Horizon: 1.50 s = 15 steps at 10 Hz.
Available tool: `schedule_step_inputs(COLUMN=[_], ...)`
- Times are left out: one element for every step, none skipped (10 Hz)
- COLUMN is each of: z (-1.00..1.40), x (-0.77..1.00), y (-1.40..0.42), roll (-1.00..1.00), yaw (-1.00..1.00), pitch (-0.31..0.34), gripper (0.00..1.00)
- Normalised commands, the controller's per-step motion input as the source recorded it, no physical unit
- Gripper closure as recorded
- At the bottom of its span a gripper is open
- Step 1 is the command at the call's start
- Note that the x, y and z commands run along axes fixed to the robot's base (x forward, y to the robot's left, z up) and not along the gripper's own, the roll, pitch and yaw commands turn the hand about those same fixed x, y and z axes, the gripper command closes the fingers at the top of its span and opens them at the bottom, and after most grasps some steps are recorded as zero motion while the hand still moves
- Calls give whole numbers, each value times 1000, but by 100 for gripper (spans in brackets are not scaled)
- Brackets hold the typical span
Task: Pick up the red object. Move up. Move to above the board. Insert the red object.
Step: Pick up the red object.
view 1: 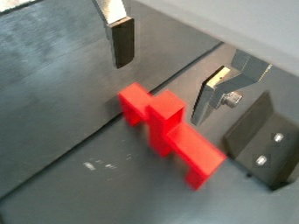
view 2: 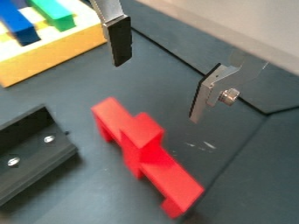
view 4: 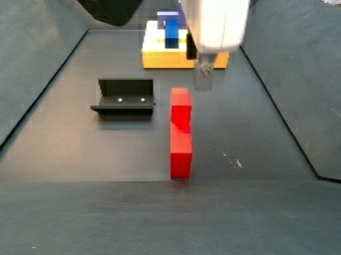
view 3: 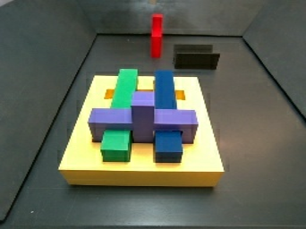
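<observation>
The red object (view 1: 165, 131) lies flat on the grey floor and is free; it shows in both wrist views (view 2: 142, 150) and both side views (view 3: 157, 36) (view 4: 180, 130). My gripper (view 1: 167, 74) hangs above it, open and empty, with one finger to each side of the piece (view 2: 163, 70). In a side view the gripper (view 4: 205, 76) is just over the red object's end nearest the board. The board (view 3: 143, 170) is a yellow slab with green, blue and purple blocks on it, seen beyond the gripper (view 4: 167, 58) (view 2: 47, 52).
The dark fixture (view 4: 127, 97) stands on the floor beside the red object, also seen in other views (view 1: 263, 140) (view 2: 35, 153) (view 3: 198, 58). The grey tray's sloping walls (view 4: 54, 70) bound the floor.
</observation>
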Motion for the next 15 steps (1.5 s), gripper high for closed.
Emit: schedule_step_inputs(z=[-351,-374,-351,-300,-183,-237,-300,-254,-297,-289,-200,-200,-229,-163,-134], x=[543,509,440,191,343,311,0,-103,-43,-49,-46,0,-63,-131,-103], y=[340,211,103,0,-23,-14,-37,-66,-71,-37,0,0,0,0,0], roll=[-130,-119,-114,-104,-114,-131,-69,-61,-71,-89,-81,-79,-77,-64,-63], yaw=[-9,0,0,-54,-60,-60,-197,-237,-223,-206,-146,-109,-80,-43,-17], pitch=[74,60,53,0,39,11,3,0,-3,-20,-10,-20,-41,-43,-47], gripper=[0,0,0,0,0,0,0,0,0,0,0,0,0,0,0])
